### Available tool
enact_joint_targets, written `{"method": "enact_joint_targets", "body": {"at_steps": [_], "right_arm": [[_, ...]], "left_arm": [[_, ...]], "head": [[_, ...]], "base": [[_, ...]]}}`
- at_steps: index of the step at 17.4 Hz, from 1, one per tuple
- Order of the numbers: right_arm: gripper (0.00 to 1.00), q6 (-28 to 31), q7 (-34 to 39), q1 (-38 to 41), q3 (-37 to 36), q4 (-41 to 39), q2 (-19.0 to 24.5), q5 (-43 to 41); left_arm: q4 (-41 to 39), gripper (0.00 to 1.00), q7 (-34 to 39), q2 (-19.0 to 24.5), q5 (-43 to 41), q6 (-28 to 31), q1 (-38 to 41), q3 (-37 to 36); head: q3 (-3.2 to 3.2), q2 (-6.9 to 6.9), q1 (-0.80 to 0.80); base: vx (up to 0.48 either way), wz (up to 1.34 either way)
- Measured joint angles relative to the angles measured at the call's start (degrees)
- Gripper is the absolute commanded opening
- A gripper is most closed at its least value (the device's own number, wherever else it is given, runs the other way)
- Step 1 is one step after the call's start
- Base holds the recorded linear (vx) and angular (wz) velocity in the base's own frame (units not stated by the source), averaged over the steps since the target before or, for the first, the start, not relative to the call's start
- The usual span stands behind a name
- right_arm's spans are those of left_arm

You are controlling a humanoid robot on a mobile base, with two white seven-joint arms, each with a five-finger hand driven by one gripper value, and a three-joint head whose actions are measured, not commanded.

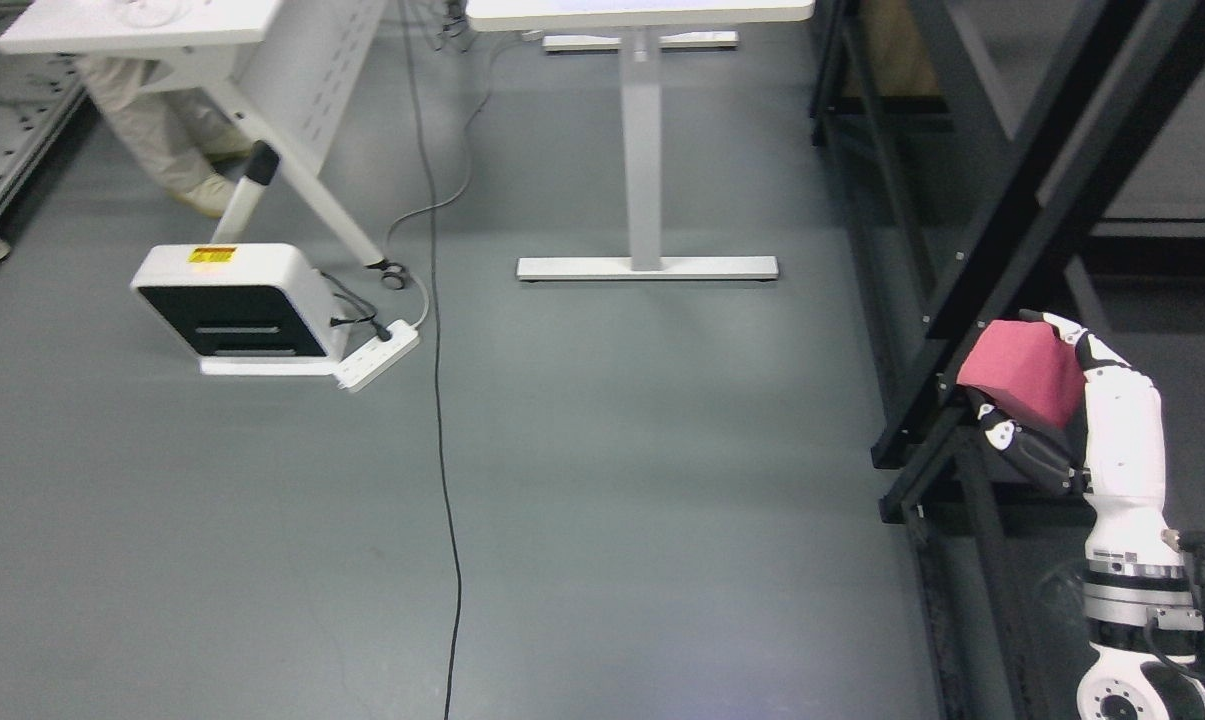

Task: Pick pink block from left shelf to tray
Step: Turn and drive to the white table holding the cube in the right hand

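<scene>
A pink block [1022,372] is held in the air at the right side of the head view, in front of a black shelf frame [1002,230]. My right hand [1037,400] is shut on it, with white fingers [1067,328] over its top and dark fingers [1012,440] under it. The right arm rises from the lower right corner. No tray shows in this view. The left arm is out of the picture.
Grey floor fills the middle. A white box unit [237,305] with a power strip [377,355] lies at left, and a black cable [442,420] runs down the floor. A white table base [647,267] stands behind. A person's legs [162,150] show under the far-left table.
</scene>
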Motion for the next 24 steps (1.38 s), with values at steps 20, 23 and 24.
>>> {"method": "enact_joint_targets", "body": {"at_steps": [20,23,24], "right_arm": [[0.04,0.0,0.3,0.6,1.6,-0.1,0.0,0.0],[0.04,0.0,0.3,0.8,1.7,-0.1,-0.1,0.0],[0.04,0.0,0.3,0.9,1.7,-0.1,-0.2,0.0]], "left_arm": [[0.0,1.0,0.0,0.0,0.0,0.0,0.0,0.0],[0.0,1.0,0.0,0.0,0.0,0.0,0.0,0.0],[0.0,1.0,0.0,0.0,0.0,0.0,0.0,0.0]], "head": [[0.0,0.0,0.0],[0.0,0.0,0.0],[0.0,0.0,0.0]], "base": [[0.149,0.22],[0.367,-0.13],[0.328,-0.13]]}}
